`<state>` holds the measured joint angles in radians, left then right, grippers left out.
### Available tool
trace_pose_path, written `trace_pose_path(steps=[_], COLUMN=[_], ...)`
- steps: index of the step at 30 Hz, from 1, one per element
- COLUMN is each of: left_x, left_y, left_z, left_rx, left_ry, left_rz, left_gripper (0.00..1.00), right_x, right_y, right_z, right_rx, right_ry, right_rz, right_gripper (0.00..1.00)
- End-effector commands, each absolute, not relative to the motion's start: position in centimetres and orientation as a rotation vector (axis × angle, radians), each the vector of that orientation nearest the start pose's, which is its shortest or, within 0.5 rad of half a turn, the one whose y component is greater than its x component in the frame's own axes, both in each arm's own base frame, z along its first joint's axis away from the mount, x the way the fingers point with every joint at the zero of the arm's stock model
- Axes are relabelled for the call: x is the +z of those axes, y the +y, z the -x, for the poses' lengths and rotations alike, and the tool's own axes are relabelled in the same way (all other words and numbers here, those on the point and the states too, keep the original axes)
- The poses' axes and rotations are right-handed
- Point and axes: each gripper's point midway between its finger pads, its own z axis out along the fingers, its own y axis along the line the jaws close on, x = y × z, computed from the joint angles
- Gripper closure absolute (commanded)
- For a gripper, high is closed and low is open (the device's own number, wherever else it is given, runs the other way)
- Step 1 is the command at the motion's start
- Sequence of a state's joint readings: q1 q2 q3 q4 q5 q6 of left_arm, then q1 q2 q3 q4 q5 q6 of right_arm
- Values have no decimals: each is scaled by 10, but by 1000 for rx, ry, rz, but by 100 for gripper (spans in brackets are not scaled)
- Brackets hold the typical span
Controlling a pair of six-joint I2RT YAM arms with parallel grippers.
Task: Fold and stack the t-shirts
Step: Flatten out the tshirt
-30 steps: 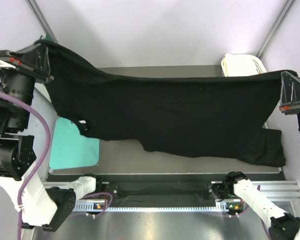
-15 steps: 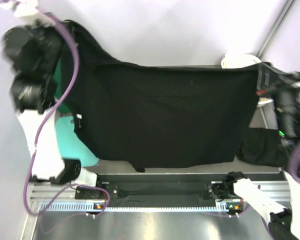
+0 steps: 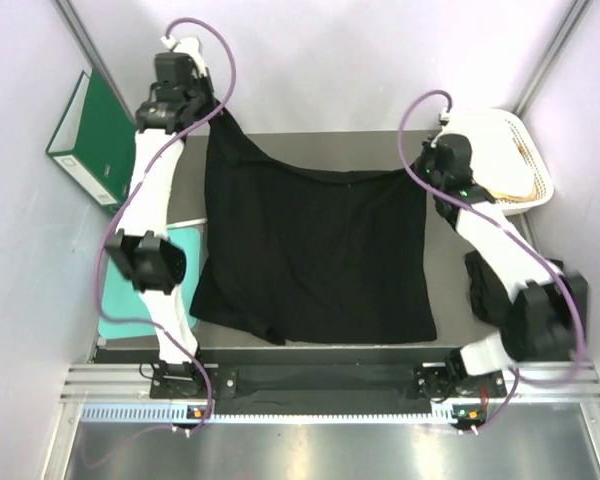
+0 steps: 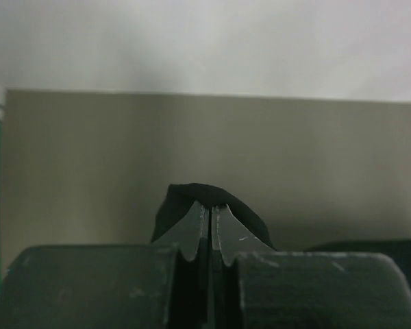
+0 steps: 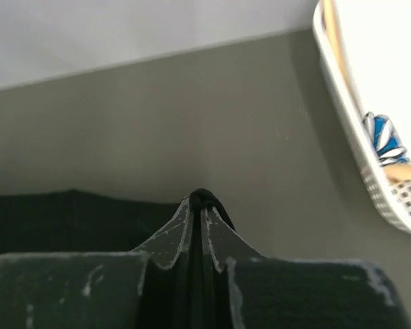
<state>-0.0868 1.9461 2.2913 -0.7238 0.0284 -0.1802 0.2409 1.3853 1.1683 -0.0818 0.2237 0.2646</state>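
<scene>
chg: I swung the black t-shirt (image 3: 315, 250) out over the table (image 3: 310, 148), it lay mostly spread | left tool (image 4: 211, 212) and right tool (image 5: 198, 204) each stayed clamped on a far corner | task: looked ready for first fold

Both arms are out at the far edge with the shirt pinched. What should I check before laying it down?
1. The left gripper pinches a far corner of the spread t-shirt: ok, shut on black cloth.
2. The right gripper pinches the other far corner: ok.
3. Far edge taut between the grippers: not ok, it sags in the middle.
4. Near hem flat: not ok, its left corner looks rumpled.
5. The second t-shirt lies clear: ok, heaped apart at the right.
6. The basket is clear of the right arm: cannot tell, they overlap from above.
</scene>
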Motion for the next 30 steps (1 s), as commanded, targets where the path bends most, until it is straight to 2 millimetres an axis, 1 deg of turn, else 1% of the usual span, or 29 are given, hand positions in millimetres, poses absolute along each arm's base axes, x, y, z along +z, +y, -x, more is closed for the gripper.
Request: trace_pose_path(steps=[1, 2, 3, 4, 5, 6, 7, 8, 9, 10, 11, 12, 13, 15, 16, 19, 23, 24, 25, 26, 27, 30], left_x=[317, 308, 292, 287, 286, 277, 276, 274, 270, 271, 271, 273, 274, 277, 276, 268, 255, 254, 256, 252, 255, 253], left_y=[-67, -69, -71, -72, -72, -73, -73, -73, -75, -76, -76, -74, -72, -74, -68, -67, -66, -66, -71, -71, -70, -73], left_z=[-584, -590, -598, -602, -607, -613, -616, -619, -625, -628, -631, -636, -639, -647, -650, -656, -654, -652, -649, -645, -641, -628], left_rx=[-233, -244, -259, -265, -272, -278, -282, -289, -301, -309, -311, -319, -312, -331, -304, -315, -320, -318, -353, -356, -376, -412], left_ry=[2010, 2021, 2042, 2045, 2031, 2036, 2032, 2030, 2026, 2015, 2005, 1980, 1966, 1938, 1930, 1930, 1968, 1977, 1986, 2009, 2014, 2052], left_rz=[98, 109, 132, 146, 156, 175, 185, 194, 214, 223, 237, 264, 284, 302, 328, 342, 354, 354, 337, 342, 352, 374], left_gripper=[100, 100, 100, 100, 100, 100, 100, 100, 100, 100, 100, 100, 100, 100, 100, 100, 100, 100, 100, 100, 100, 100], right_x=[251, 243, 236, 226, 221, 215, 208, 204, 216, 199, 191, 188, 181, 174, 167, 157, 149, 148, 146, 148, 145, 147], right_y=[77, 77, 73, 75, 75, 71, 70, 68, 62, 61, 57, 52, 50, 42, 40, 36, 32, 28, 31, 31, 31, 36], right_z=[-508, -518, -527, -543, -551, -558, -573, -580, -591, -600, -602, -608, -617, -626, -633, -644, -645, -644, -643, -642, -639, -631], right_rx=[219, 220, 214, 219, 218, 210, 203, 203, 204, 204, 198, 192, 189, 188, 193, 206, 221, 218, 251, 262, 269, 312], right_ry=[1819, 1834, 1850, 1868, 1879, 1898, 1907, 1916, 1891, 1919, 1942, 1944, 1955, 1967, 1978, 1995, 2019, 2021, 2032, 2035, 2054, 2083], right_rz=[-213, -213, -218, -215, -214, -218, -220, -225, -235, -238, -249, -260, -268, -285, -289, -294, -310, -319, -312, -314, -325, -331], right_gripper=[100, 100, 100, 100, 100, 100, 100, 100, 100, 100, 100, 100, 100, 100, 100, 100, 100, 100, 100, 100, 100, 100])
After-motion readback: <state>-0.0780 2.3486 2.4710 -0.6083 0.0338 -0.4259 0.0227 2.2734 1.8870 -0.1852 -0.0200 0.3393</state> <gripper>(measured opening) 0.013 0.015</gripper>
